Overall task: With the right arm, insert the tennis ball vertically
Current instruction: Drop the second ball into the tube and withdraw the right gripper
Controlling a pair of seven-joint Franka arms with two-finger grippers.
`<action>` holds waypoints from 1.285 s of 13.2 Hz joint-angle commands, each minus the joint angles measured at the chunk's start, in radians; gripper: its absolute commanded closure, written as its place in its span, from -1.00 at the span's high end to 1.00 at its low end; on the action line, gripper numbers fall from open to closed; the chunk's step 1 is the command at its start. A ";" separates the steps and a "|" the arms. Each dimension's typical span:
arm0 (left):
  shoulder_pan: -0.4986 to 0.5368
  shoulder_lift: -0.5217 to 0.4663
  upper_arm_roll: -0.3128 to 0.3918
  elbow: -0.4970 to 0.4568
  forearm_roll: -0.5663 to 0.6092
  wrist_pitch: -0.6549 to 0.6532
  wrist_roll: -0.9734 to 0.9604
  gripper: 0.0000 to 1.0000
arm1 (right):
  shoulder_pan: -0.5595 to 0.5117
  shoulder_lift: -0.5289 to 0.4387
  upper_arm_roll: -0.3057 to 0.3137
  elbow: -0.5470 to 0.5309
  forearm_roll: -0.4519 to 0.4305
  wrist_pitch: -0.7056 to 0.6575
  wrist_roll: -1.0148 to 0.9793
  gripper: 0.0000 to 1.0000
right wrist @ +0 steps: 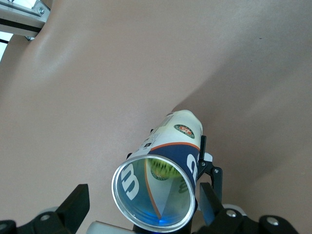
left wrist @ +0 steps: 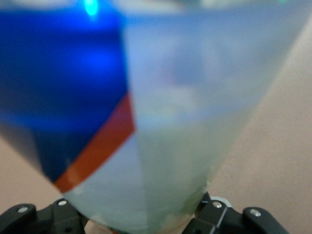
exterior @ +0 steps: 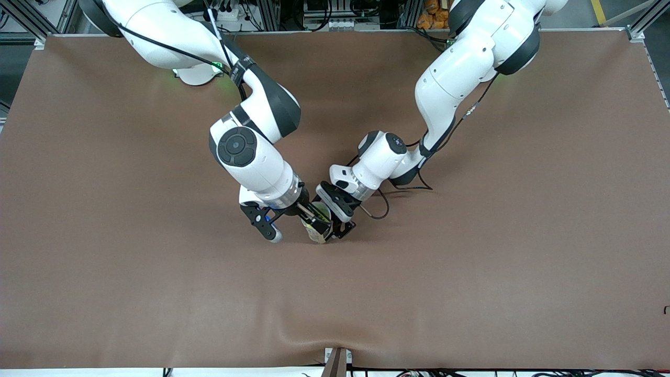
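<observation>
Standing upright near the middle of the brown surface (exterior: 471, 293), a tennis ball can (exterior: 320, 224) is gripped low on its body by the left end effector (exterior: 341, 228), whose fingers are clenched on it. In the left wrist view the can's clear wall with its blue panel and orange stripe (left wrist: 97, 146) fills almost the whole picture, with the black fingers (left wrist: 214, 222) just seen at its base.

The can's mouth is open, ringed by a metal rim (right wrist: 153, 192). A yellow-green tennis ball (right wrist: 163, 170) is seen down inside the can through the open top in the right wrist view. Printed label and a round logo (right wrist: 186, 130) are noted on the can's lower end.

The right end effector (exterior: 290, 222) is held over the can's mouth, its two black fingers (right wrist: 73, 207) spread wide and released, one to each side of the rim, nothing between them touching. The right arm (exterior: 251, 152) is reached in from its base end; the left arm (exterior: 445, 99) is reached in from its own end, the two wrists close together over the can.
</observation>
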State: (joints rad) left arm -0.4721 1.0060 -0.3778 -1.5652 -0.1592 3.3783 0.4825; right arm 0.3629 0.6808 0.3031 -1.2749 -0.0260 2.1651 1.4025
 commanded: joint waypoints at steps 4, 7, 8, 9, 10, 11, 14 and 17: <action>-0.002 -0.010 -0.003 -0.012 -0.011 0.021 0.001 1.00 | -0.100 -0.070 -0.002 0.016 -0.015 -0.080 -0.069 1.00; -0.002 -0.012 -0.003 -0.022 -0.013 0.019 -0.002 1.00 | -0.211 -0.130 -0.004 0.006 -0.017 -0.310 -0.349 1.00; 0.000 -0.020 -0.003 -0.039 -0.014 0.019 -0.002 1.00 | -0.254 -0.156 -0.002 -0.012 -0.017 -0.356 -0.422 1.00; 0.006 -0.027 -0.003 -0.062 -0.014 0.019 -0.001 1.00 | -0.287 -0.190 -0.002 -0.052 -0.017 -0.385 -0.488 1.00; 0.010 -0.039 -0.003 -0.090 -0.014 0.019 -0.001 1.00 | -0.326 -0.240 -0.002 -0.119 -0.017 -0.389 -0.567 1.00; 0.015 -0.053 -0.003 -0.119 -0.014 0.019 -0.001 1.00 | -0.356 -0.286 -0.002 -0.180 -0.017 -0.386 -0.635 1.00; 0.053 -0.108 -0.003 -0.229 -0.014 0.019 -0.005 1.00 | -0.432 -0.383 -0.002 -0.300 -0.017 -0.383 -0.799 1.00; 0.088 -0.173 -0.010 -0.335 -0.014 0.013 -0.016 1.00 | -0.486 -0.434 -0.001 -0.353 -0.011 -0.386 -0.913 1.00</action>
State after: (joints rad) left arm -0.4158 0.9254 -0.3788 -1.7797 -0.1592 3.3914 0.4825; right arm -0.0855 0.3229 0.2850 -1.5404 -0.0350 1.7634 0.5503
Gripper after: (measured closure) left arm 0.000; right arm 0.000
